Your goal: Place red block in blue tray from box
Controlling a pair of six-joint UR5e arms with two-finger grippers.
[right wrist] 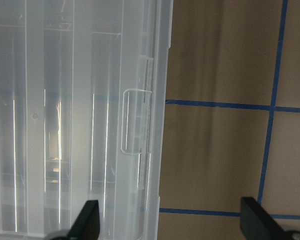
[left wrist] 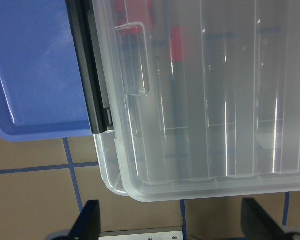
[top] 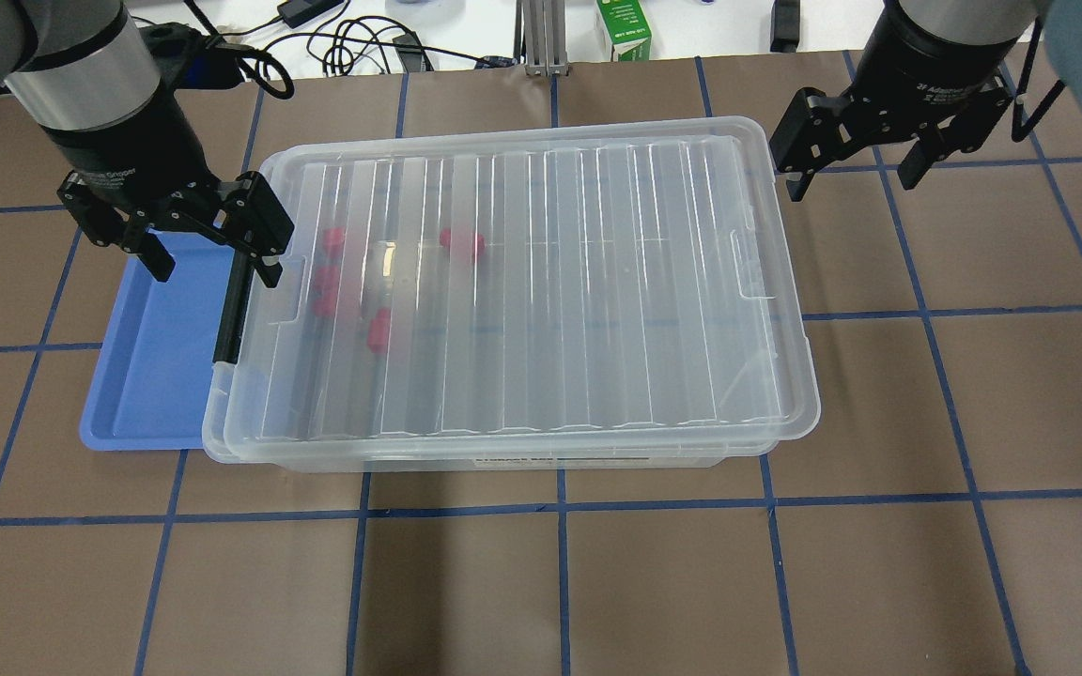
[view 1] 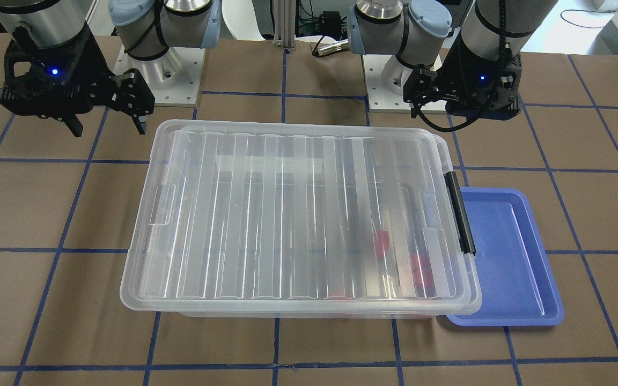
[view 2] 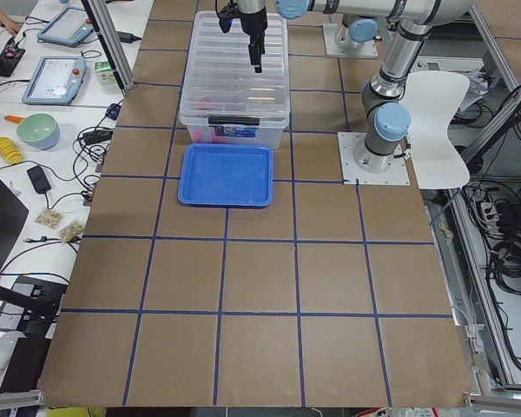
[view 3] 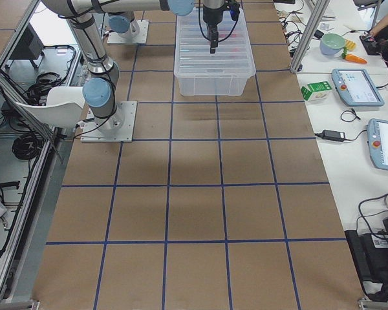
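red block: small bright red plastic piece [top: 378,330], inside the box, under the shut lid, toward the latch end. Reads only as a blurred, slightly long red blob through the ribs; stub end can't be made out.
other red pieces: three more red plastic blobs [top: 323,291] under the same lid, near the block, apart from it; shapes too smeared to tell.
box: large clear translucent plastic storage bin [top: 550,458], sits flat mid table, long side along the robot.
lid: ribbed clear plastic lid [top: 616,282], on the box, covers it fully.
latch: black bar latch [top: 229,314] on the short end at the robot's left, lying down against the rim.
blue tray: shallow periwinkle-blue plastic tray, rounded corners, raised rim [top: 118,394], flat on the table just beside the latch end; box rim overhangs its near edge.
left pincer [top: 214,268]: fingers wide apart, holding nothing, hovers above the latch end and the tray's far corner.
right pincer [top: 851,183]: fingers apart, holding nothing, hovers by the box's opposite short end.
table: brown surface with blue tape grid [top: 597,582].
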